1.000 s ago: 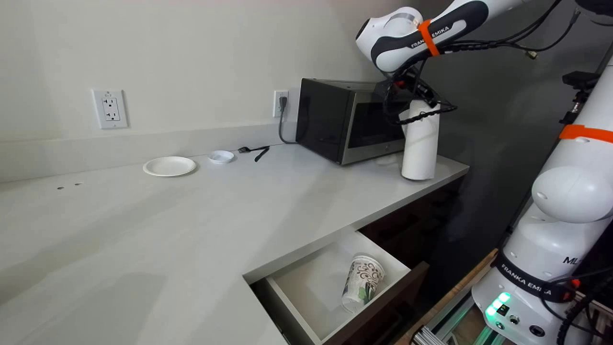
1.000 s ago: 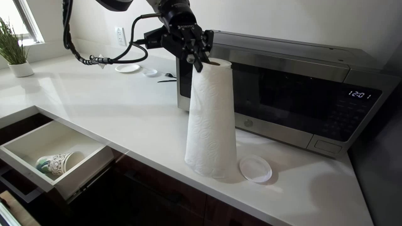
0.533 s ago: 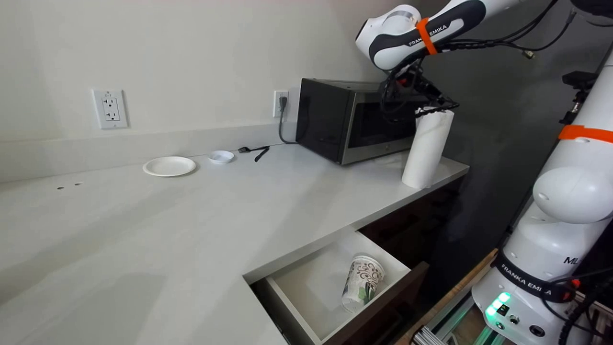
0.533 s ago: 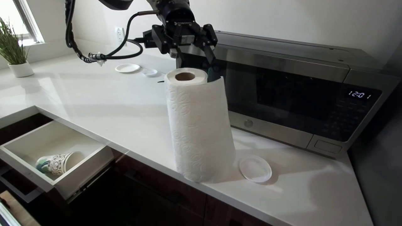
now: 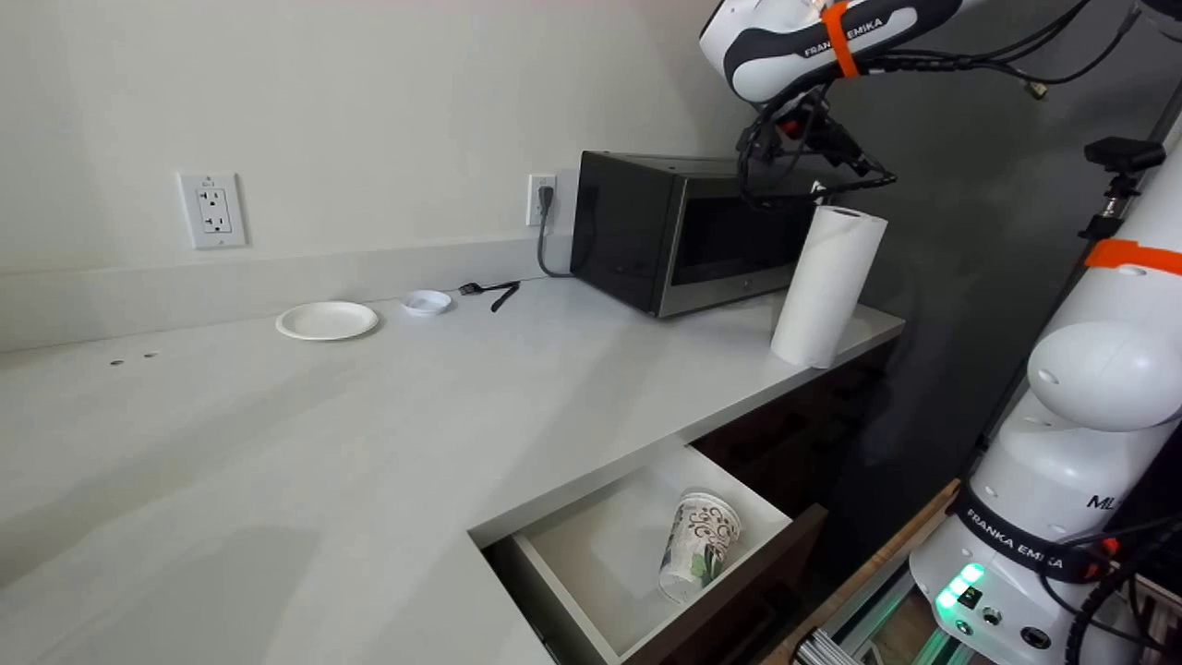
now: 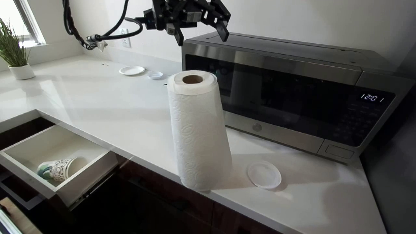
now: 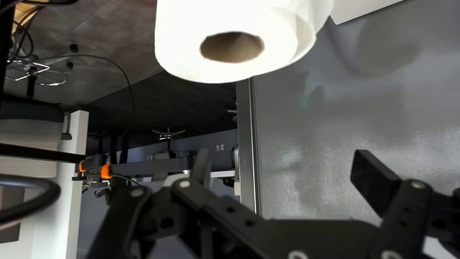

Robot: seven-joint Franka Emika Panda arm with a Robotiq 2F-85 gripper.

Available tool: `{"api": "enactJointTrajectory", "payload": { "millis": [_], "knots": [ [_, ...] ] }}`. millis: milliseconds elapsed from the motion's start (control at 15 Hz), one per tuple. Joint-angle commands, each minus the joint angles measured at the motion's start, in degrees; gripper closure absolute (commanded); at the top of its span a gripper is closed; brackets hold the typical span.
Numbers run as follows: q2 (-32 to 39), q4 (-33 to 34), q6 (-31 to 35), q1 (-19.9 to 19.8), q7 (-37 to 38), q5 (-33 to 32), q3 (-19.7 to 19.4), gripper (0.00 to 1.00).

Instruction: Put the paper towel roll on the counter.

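Note:
The tall white paper towel roll (image 6: 200, 139) stands on its end, upright or nearly so, on the off-white counter (image 5: 369, 462). Its base is close to the front edge, in front of the microwave. Above the roll, and apart from it, my gripper (image 6: 201, 36) hangs with its black fingers spread wide and nothing between them. In the wrist view the top of the roll (image 7: 187, 43) shows its brown core hole, beyond the gap of the gripper (image 7: 282, 162). That gap frames mostly the grey microwave top.
A black microwave (image 5: 628, 222) sits right behind the roll. Beside the roll's base lies a small white dish (image 6: 265, 175). An open drawer (image 6: 83, 174) with paper cups (image 6: 61, 169) juts out below. Further along are a plate (image 5: 326, 320), a small bowl (image 5: 426, 302) and black cutlery (image 5: 489, 289).
The jaws were shut at the roll's top rim; they have opened and the gripper has risen clear. The roll's top has swung over, and its loose sheet has fallen back against it.

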Motion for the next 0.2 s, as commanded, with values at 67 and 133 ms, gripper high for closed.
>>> {"api": "enactJointTrajectory", "payload": {
  "millis": [67, 133],
  "knots": [
    [-2.2, 0.1, 0.2, 0.6, -4.9, 0.0, -0.5, 0.00],
    [-3.4, 0.1, 0.4, 0.6, -6.9, 0.0, -0.5, 0.00]
  ]
}}
